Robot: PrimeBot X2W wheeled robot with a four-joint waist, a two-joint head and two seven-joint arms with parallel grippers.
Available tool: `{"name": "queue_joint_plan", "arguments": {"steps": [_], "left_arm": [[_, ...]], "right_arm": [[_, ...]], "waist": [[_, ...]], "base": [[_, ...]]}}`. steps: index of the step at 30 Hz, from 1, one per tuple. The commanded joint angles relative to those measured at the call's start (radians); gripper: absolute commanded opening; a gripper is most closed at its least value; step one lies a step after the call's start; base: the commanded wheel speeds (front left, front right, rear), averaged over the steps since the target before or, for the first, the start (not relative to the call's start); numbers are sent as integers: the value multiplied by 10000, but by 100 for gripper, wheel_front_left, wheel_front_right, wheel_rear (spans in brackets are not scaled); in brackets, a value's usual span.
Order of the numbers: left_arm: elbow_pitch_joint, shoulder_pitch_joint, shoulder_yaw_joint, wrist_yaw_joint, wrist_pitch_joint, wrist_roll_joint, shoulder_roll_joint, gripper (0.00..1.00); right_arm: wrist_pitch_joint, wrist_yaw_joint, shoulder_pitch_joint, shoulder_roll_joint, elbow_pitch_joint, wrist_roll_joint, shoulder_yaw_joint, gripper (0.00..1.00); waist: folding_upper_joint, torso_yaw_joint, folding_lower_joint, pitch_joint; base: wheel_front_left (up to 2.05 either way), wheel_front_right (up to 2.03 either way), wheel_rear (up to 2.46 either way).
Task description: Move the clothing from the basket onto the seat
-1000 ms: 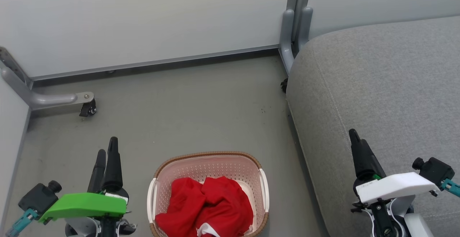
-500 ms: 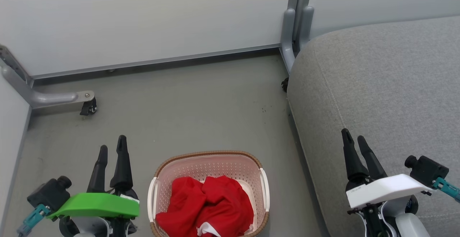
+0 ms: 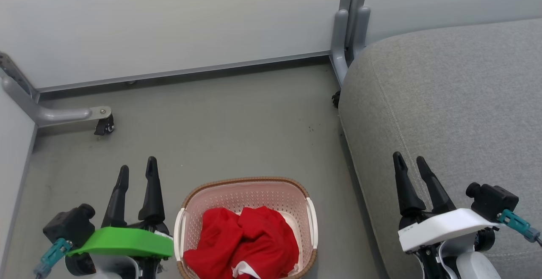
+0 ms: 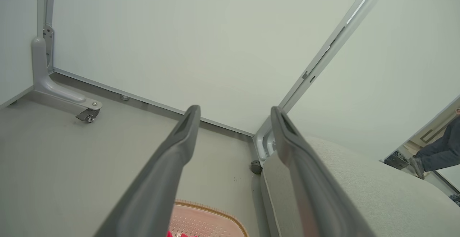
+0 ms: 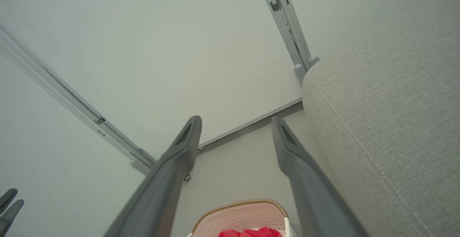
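Both agape, empty: left gripper (image 3: 137, 163) and right gripper (image 3: 408, 156), clothing (image 3: 245, 241) in basket (image 3: 250, 180) between them.

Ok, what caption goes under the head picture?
Open left gripper and right gripper hover either side of a pink perforated plastic basket holding crumpled red fabric clothing, beside the big grey upholstered seat.

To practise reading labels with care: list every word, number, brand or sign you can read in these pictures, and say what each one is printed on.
No text here can be read.
Small dark print on the white cover of the right gripper: too small to read.
The basket, the clothing and the seat show no writing.
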Motion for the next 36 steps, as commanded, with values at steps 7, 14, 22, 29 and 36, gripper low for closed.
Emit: {"name": "queue_joint_plan", "arguments": {"steps": [7, 14, 22, 29, 36], "left_arm": [[-202, 87, -126, 30, -260, 969, 75, 100], [-217, 140, -246, -49, -427, 1680, 80, 100], [-303, 191, -279, -83, -604, 2413, 84, 100], [-387, 198, -328, -101, -768, 3068, 89, 100], [-390, 221, -401, -146, -896, 3541, 90, 100]], "right_arm": [[-268, 6, 36, -57, -292, -939, 168, 100], [-444, 6, 85, -62, -384, -1627, 328, 100], [-616, 7, 165, -69, -427, -2403, 584, 100], [-782, 6, 174, -72, -525, -2977, 656, 100], [-908, 7, 280, -74, -655, -3546, 661, 100]], "waist": [[0, 2, 0, 10], [0, 16, 0, -13], [0, 46, 0, -63], [0, 48, 0, -90], [0, 93, 0, -103]], "base": [[0, 0, 0], [0, 0, 0], [0, 0, 0], [0, 0, 0], [0, 0, 0]]}}
